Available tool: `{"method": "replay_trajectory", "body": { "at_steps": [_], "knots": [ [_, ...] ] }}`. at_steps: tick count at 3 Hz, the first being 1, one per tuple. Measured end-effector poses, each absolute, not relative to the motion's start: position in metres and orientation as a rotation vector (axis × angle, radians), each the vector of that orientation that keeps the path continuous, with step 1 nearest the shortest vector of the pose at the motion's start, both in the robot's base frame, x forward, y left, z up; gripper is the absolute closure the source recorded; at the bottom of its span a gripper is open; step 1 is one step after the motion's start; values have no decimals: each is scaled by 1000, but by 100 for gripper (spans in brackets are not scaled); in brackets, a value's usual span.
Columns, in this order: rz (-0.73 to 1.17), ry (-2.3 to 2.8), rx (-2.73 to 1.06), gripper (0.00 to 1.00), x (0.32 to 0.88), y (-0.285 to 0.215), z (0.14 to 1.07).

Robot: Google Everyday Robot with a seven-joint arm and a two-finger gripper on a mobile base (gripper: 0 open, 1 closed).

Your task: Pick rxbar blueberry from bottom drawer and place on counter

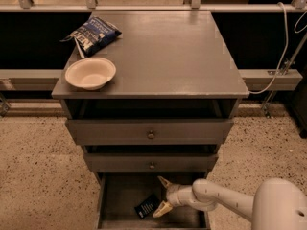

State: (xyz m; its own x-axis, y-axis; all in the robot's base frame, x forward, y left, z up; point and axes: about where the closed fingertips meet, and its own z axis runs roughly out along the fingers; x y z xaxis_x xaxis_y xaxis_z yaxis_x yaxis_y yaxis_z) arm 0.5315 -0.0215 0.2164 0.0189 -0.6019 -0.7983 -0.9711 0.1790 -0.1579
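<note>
The rxbar blueberry (147, 206), a small dark wrapper with white print, lies flat on the floor of the open bottom drawer (122, 195). My gripper (162, 195) reaches into that drawer from the right and sits just right of the bar. It is open, one pale fingertip high and one low, with nothing between them. The lower fingertip is close to the bar's right end. The counter (163, 51) is the grey cabinet top above.
A cream bowl (90, 73) and a blue-and-white chip bag (93, 35) sit on the counter's left side. Two shallower drawers with round knobs (151, 134) hang over the bottom drawer. My white arm (230, 202) enters from the lower right. Speckled floor surrounds the cabinet.
</note>
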Motion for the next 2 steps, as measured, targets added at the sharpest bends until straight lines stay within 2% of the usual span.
{"method": "replay_trajectory", "body": {
  "at_steps": [2],
  "knots": [
    [658, 1643, -1533, 0, 525, -9, 191]
  ]
}}
